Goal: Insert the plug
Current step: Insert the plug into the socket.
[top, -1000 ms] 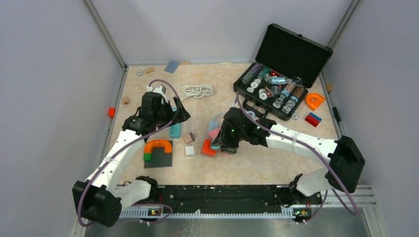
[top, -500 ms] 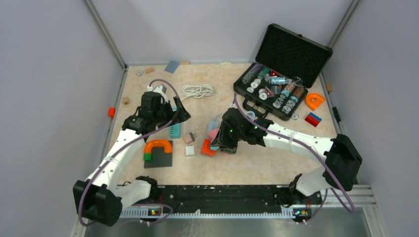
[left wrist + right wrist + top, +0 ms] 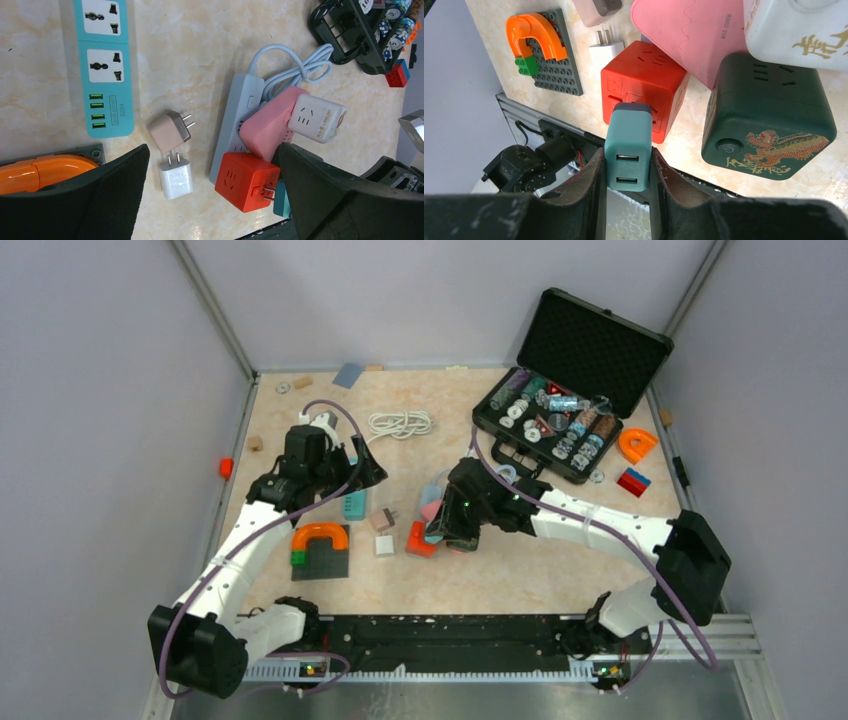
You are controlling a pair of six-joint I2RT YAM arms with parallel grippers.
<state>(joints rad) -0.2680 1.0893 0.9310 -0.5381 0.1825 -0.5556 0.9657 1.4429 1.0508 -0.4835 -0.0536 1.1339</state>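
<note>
My right gripper [image 3: 628,165] is shut on a teal USB charger plug [image 3: 628,150], held tilted well above the table. The plug's front end meets the side of a red cube socket [image 3: 639,75]. In the left wrist view the plug [image 3: 281,200] has two metal prongs touching the red cube [image 3: 245,180], with part of their length still showing. In the top view my right gripper [image 3: 447,530] sits beside the red cube [image 3: 418,538]. My left gripper [image 3: 210,150] is open and empty, hovering above the table left of the cube.
Around the red cube lie a pink socket [image 3: 267,127], a grey power strip [image 3: 235,120], a white cube socket [image 3: 317,117] and a dark green cube [image 3: 769,120]. A pink plug [image 3: 169,131], a white plug [image 3: 176,176] and a teal strip [image 3: 105,65] lie left. A black case [image 3: 570,410] stands back right.
My right gripper has shifted slightly left with the teal plug, closer against the red cube. The left arm has not moved.
</note>
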